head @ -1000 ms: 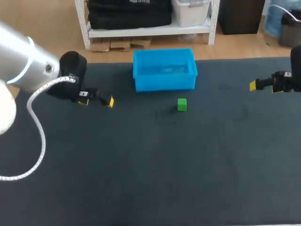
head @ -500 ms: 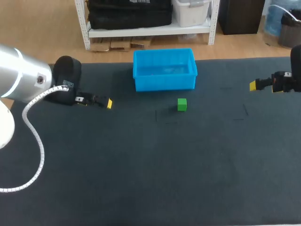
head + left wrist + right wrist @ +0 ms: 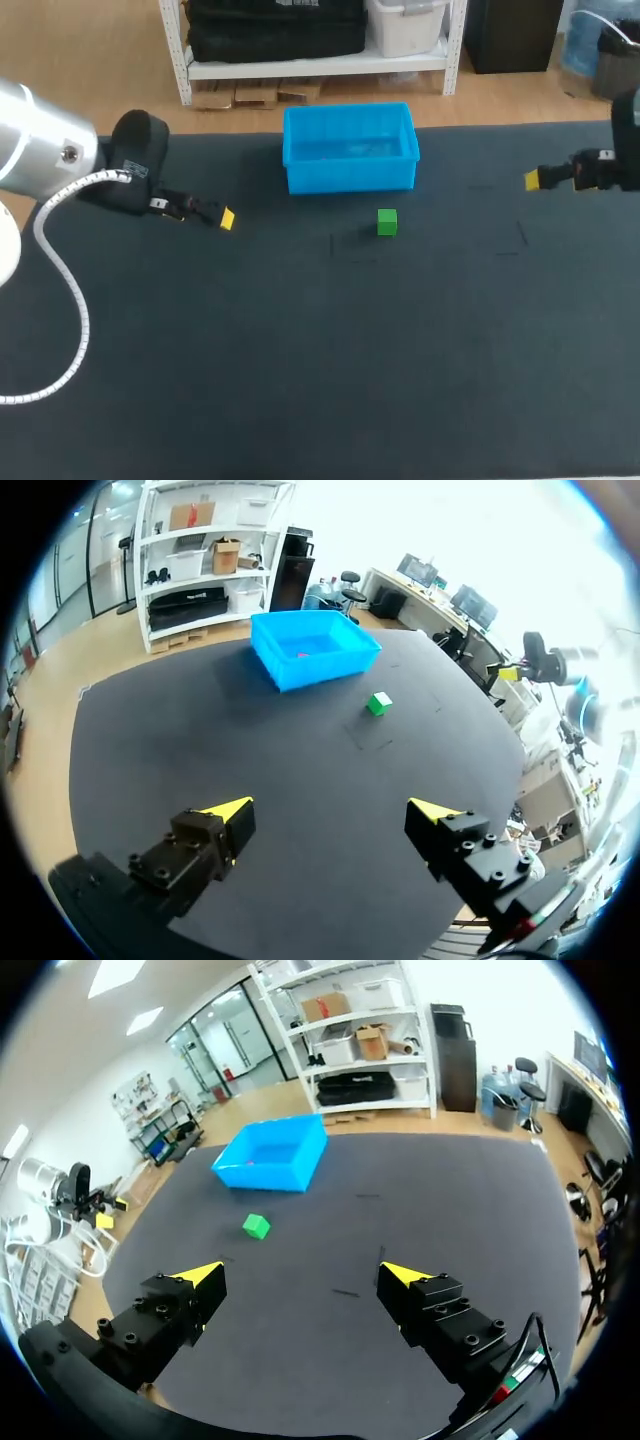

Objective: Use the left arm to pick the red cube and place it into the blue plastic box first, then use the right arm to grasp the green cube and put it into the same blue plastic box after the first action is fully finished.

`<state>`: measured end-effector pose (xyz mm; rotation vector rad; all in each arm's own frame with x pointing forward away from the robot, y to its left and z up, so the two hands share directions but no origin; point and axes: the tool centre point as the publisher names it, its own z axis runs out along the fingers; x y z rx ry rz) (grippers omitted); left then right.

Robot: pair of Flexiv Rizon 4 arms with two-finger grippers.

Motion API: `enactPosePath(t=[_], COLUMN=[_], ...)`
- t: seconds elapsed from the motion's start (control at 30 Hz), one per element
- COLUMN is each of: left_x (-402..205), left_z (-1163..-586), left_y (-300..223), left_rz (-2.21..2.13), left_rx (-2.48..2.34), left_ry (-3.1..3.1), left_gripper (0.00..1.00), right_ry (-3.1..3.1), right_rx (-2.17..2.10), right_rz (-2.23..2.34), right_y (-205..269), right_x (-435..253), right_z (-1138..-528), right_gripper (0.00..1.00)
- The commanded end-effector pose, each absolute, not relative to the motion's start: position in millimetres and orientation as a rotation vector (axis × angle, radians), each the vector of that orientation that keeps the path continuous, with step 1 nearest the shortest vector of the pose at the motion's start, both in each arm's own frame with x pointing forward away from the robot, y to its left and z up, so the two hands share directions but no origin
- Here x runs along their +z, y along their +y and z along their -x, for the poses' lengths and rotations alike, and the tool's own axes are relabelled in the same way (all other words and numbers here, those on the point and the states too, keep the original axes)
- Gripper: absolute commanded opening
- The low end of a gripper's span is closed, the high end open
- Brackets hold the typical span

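Red seemingly placed; green cube (image 3: 387,222) pending
Red cube (image 3: 303,654) (a mere speck) in blue plastic box (image 3: 325,670); left gripper (image 3: 331,809), right gripper (image 3: 301,1272) spread, empty.

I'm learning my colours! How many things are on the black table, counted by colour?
Green: 1, the small green cube.
Blue: 1, the open blue plastic box.
Red: 1, a small red cube lying inside that box.
Total: 3.
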<state>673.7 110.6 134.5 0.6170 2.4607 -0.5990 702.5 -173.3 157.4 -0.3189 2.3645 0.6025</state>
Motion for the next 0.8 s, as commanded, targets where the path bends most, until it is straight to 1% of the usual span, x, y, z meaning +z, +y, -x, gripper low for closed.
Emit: enactPosePath(t=[0.03, 0.47, 0.67, 0.8], left_x=[135, 135, 135, 135], left_z=[-673, -673, -673, -673], left_y=[112, 112, 112, 112], left_rz=[-0.620, -0.620, -0.620, -0.620], left_rx=[-0.607, -0.607, -0.607, -0.607], left_ry=[2.456, 2.456, 2.456, 2.456], left_gripper=[1.00, 1.00, 1.00, 1.00], right_ry=[2.420, 2.607, 2.693, 2.732], right_rx=[0.378, 0.128, 0.169, 0.186], right_rz=[0.260, 0.245, 0.178, 0.173], right_y=[-152, -86, -54, -46], right_x=[172, 166, 145, 138], right_z=[-701, -715, -722, -724], right_gripper=[1.00, 1.00, 1.00, 1.00])
